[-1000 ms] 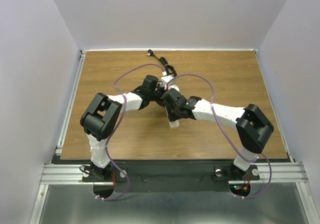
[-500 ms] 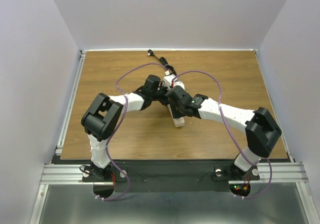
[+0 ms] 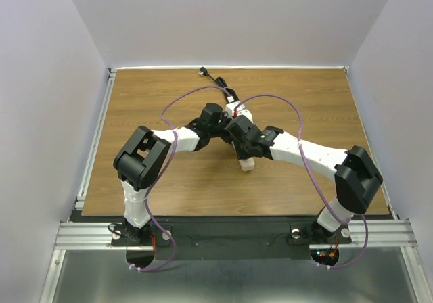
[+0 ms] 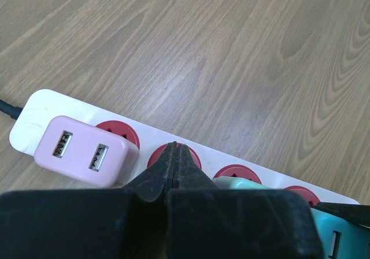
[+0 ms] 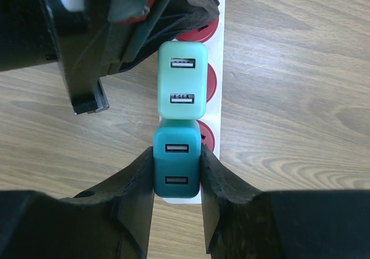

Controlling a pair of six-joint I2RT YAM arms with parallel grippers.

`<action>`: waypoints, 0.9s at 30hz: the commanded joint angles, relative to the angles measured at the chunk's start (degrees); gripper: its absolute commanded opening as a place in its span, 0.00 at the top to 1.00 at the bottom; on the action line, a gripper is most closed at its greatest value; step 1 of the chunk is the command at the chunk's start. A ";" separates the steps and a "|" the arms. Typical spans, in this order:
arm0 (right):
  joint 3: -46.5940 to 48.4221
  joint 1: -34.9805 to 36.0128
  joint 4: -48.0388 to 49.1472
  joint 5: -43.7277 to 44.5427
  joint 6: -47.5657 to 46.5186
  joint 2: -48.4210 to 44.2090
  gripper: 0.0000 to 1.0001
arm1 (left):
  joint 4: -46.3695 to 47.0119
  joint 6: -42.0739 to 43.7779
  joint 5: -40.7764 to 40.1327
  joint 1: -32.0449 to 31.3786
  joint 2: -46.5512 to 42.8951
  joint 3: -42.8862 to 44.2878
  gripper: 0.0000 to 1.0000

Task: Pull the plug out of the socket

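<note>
While the right gripper (image 5: 177, 175) is clamped on the teal plug (image 5: 176, 155) at the near end of the socket (image 5: 220, 111), its long axis runs away across the table (image 3: 304, 100). Past the mint plug (image 5: 182, 80), the left gripper (image 4: 175, 155), shut, tips onto an outlet (image 4: 193, 158) beside the pink plug (image 4: 87, 152). No writing legible.

The top camera overlooks the whole table (image 3: 304, 93); both wrist cameras look down closely at the socket (image 4: 52, 103).

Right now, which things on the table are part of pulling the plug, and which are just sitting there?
In the job: socket strip, teal plug gripped by right fingers, left fingers shut at the strip.
Just there: pink plug, mint plug, both plugged in.
</note>
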 commanded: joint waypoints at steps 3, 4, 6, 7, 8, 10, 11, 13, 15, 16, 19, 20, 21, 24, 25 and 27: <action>5.31 0.53 7.70 2.71 -0.82 -7.98 0.99 | -12.41 0.83 -4.18 -2.73 6.70 -3.79 1.00; 5.66 0.53 7.61 2.98 -0.82 -8.33 1.00 | -12.32 0.75 -4.36 -2.99 6.79 -3.88 1.00; 6.19 0.45 7.70 3.50 -1.44 -8.42 0.99 | -12.23 0.57 -4.71 -3.87 7.14 -4.14 1.00; 6.45 0.53 7.61 3.51 -1.61 -8.51 1.00 | -12.14 0.57 -4.89 -4.14 7.22 -4.41 1.00; 6.72 0.53 7.61 3.68 -1.70 -8.42 1.00 | -12.06 0.48 -5.06 -4.57 7.49 -4.58 1.00; 6.81 0.45 7.44 3.77 -1.70 -8.51 1.00 | -12.05 0.48 -5.15 -4.93 7.75 -5.11 1.00; 6.98 0.44 7.44 3.51 -1.53 -8.68 1.00 | -11.88 0.40 -5.41 -5.10 8.01 -5.29 1.00; 6.98 0.45 7.35 3.33 -1.09 -9.38 1.00 | -11.71 0.31 -5.50 -5.37 8.02 -5.81 1.00; 6.90 0.44 7.26 3.85 -0.91 -10.35 1.00 | -11.35 0.22 -5.68 -5.37 7.93 -6.17 1.00; 6.81 0.36 7.26 4.03 -1.00 -10.70 0.99 | -11.27 0.13 -5.77 -5.54 7.93 -6.25 1.00; 6.81 0.44 7.17 4.73 -1.26 -12.02 1.00 | -11.35 0.13 -5.85 -5.54 8.10 -6.08 1.00; 6.72 0.44 7.26 4.82 -1.18 -12.28 0.99 | -11.27 0.04 -5.94 -5.46 8.10 -5.99 1.00; 6.72 0.36 7.26 4.91 -1.18 -12.64 1.00 | -11.26 0.04 -5.94 -5.46 8.10 -5.90 1.00; 6.63 0.44 7.09 5.35 -1.00 -13.60 1.00 | -11.35 0.04 -5.94 -5.63 8.28 -5.64 1.00; 6.37 0.44 7.09 5.53 -1.00 -13.95 0.99 | -11.35 0.04 -6.03 -5.63 8.19 -5.64 1.00; 6.02 0.36 7.09 5.96 -0.74 -14.31 1.00 | -11.44 0.04 -6.12 -5.72 8.46 -5.55 1.00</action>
